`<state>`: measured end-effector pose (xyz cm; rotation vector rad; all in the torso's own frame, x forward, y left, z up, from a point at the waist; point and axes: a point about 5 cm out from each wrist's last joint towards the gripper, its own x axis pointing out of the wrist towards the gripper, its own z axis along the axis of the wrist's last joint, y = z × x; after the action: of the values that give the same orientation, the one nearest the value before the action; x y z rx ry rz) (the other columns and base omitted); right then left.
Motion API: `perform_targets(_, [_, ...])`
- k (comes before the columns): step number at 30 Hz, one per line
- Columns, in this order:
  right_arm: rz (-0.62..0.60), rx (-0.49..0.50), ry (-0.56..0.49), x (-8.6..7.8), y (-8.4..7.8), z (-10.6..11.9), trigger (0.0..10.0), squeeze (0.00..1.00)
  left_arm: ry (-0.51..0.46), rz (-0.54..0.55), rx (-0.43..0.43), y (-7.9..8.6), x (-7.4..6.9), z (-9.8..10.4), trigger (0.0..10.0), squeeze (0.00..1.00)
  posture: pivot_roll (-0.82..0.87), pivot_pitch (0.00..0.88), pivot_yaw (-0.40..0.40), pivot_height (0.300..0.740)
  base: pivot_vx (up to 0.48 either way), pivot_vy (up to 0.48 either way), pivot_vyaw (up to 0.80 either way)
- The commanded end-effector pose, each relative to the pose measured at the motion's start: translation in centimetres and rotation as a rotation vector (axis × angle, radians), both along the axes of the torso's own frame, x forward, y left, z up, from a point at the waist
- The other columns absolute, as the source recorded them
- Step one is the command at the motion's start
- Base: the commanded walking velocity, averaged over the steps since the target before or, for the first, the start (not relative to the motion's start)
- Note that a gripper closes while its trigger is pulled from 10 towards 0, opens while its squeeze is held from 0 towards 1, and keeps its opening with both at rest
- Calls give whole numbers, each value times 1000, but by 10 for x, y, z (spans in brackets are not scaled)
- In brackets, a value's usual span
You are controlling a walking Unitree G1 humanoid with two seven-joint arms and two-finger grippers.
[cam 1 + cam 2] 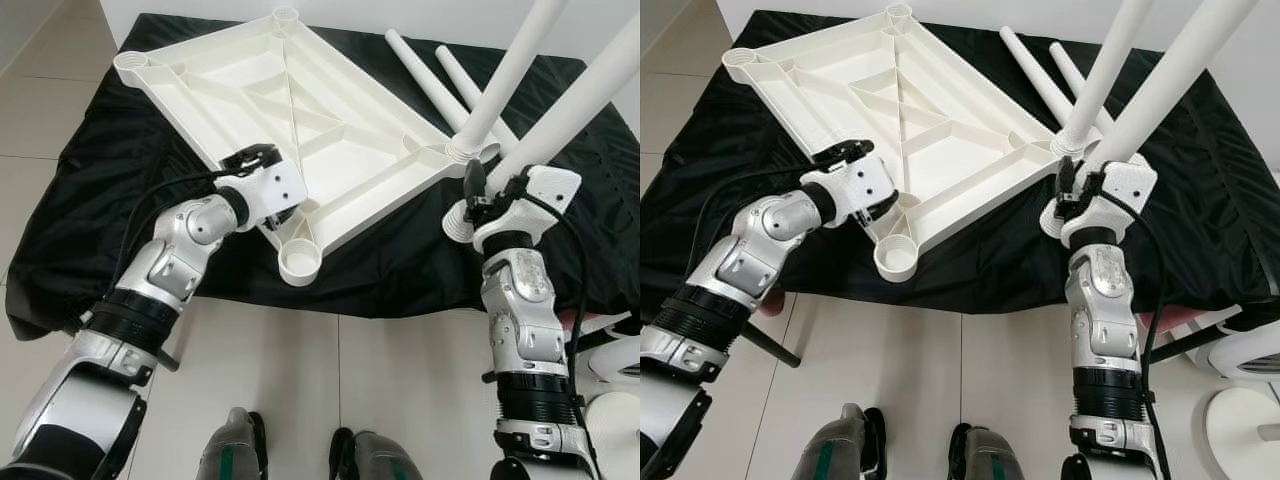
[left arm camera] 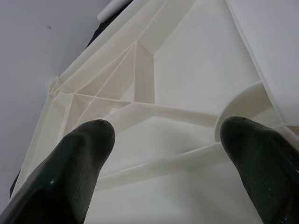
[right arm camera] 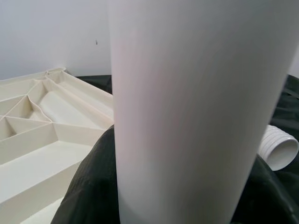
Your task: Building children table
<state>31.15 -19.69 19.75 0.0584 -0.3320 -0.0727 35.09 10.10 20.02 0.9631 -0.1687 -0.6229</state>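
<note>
my right gripper [image 1: 478, 205] is clamped on a leg [image 1: 575, 105], lifted beside the upturned tabletop [image 1: 300, 120] on the black cloth [image 1: 90, 200]. left gripper [image 1: 262, 190], fingers spread, reaches over its rim. i fear the leg tilting, missing the near socket [image 1: 300, 262].

Both head eyes looked steeply down on the black-draped worktop [image 1: 90, 200], sharing the upturned white ribbed plastic tabletop [image 1: 290, 110]. The left wrist camera peered close along its jaws at that tabletop's ribs; the right wrist camera sat tight against a white plastic tube leg [image 3: 196, 112].

Upturned white tabletop [image 1: 300, 130] on black cloth [image 1: 100, 180], left gripper [image 1: 262, 190] at its edge
</note>
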Motion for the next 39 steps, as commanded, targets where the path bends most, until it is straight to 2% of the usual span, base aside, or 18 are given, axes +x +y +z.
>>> perform_targets(1, [2,2,-14,0,2,0,10000,0,19,-37,24,-6,-6,-6,10000,0,45,161,-36,740,0,0,0])
perform_targets(6, [-2,6,-18,-1,1,0,10000,0,35,-77,34,-12,-13,-9,10000,0,42,163,-34,740,0,0,0])
perform_targets(8, [-7,10,-25,-2,-1,1,10000,0,54,-122,43,-20,-20,-13,10000,0,38,162,-33,740,0,0,0])
perform_targets(12, [-9,11,-30,-2,-2,2,10000,0,64,-140,59,-23,-22,-15,10000,0,36,162,-32,740,0,0,0])
perform_targets(13, [-12,13,-34,-2,-3,3,10000,0,73,-160,92,-25,-24,-18,10000,0,36,162,-30,740,0,0,0])
perform_targets(16, [-14,14,-37,-2,-4,3,10000,0,71,-169,112,-26,-24,-19,10000,0,36,163,-29,740,0,0,0])
perform_targets(18, [-15,15,-39,-3,-4,4,10000,0,64,-150,102,-25,-21,-17,10000,0,34,164,-25,740,0,0,0])
perform_targets(20, [-18,17,-43,-3,-4,5,10000,0,61,-115,77,-21,-16,-8,10000,0,32,162,-23,740,0,0,0])
perform_targets(25, [-22,20,-44,-4,-5,5,10000,0,53,-104,98,-13,-14,-3,10000,0,32,164,-22,740,0,0,0])
perform_targets(28, [-25,23,-42,-5,-6,3,10000,0,15,-41,115,6,-7,13,10000,0,42,161,-21,740,0,0,0])
perform_targets(31, [-22,26,-40,-4,-5,2,10000,0,-3,8,121,16,-1,20,10000,0,45,158,-22,740,0,0,0])
perform_targets(37, [1,35,-50,-3,-1,3,10000,0,4,27,125,20,1,20,10000,0,47,152,-24,740,0,0,0])
perform_targets(39, [23,36,-56,-4,2,4,10000,0,11,9,154,17,-1,14,10000,0,46,147,-28,740,0,0,0])
